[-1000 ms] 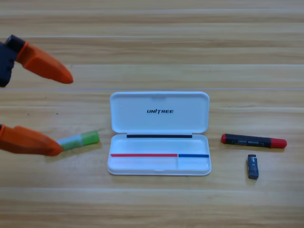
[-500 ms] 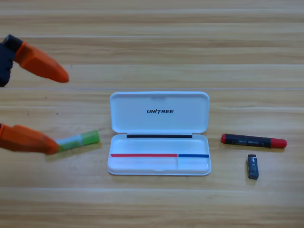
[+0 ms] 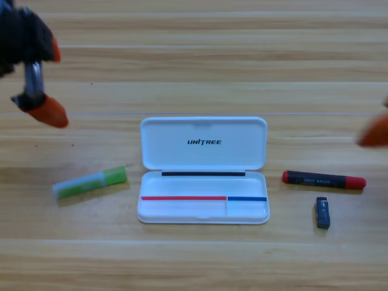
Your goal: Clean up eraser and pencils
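White case (image 3: 204, 170) open on the wooden table (image 3: 194, 54), lid back. Left of the case, just beside: green stick (image 3: 90, 183), tilted. Right of the case, just beside: pencil (image 3: 324, 180), flat. Below the pencil, near the case's lower right: small dark eraser (image 3: 322, 213). Far upper left of the case: left gripper (image 3: 37, 79). Far right of the case, at the edge: right gripper (image 3: 376, 130), mostly cut off.

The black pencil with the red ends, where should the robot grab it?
Probably around the middle of the black barrel of the pencil, coming straight down from above. It lies flat on the table, pointing left to right, so one of the fingers would go on the far side and one on the near side. The right gripper is nearest. The small dark eraser lies clear of it.
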You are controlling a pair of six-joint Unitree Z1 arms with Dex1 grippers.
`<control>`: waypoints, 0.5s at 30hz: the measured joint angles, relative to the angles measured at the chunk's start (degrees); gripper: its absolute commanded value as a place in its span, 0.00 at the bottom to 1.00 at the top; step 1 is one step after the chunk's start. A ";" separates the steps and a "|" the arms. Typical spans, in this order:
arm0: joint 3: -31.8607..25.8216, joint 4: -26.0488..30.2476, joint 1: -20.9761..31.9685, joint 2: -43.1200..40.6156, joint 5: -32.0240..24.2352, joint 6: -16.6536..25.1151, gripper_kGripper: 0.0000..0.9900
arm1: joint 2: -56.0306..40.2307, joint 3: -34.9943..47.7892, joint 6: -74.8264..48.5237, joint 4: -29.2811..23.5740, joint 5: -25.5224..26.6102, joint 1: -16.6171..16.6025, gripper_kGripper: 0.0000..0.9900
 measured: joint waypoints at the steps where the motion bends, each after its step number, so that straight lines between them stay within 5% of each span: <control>1: 0.00 0.01 0.62 1.66 0.09 -0.33 1.00 | 3.18 -2.00 0.88 0.60 -0.49 0.17 1.00; 8: 0.00 0.02 2.56 9.42 0.10 -1.17 1.00 | 22.23 -4.66 10.65 2.32 -1.69 2.06 1.00; 15: 0.01 -0.22 3.20 15.76 -1.63 -0.93 1.00 | 24.80 -4.08 31.56 1.43 -7.70 3.85 1.00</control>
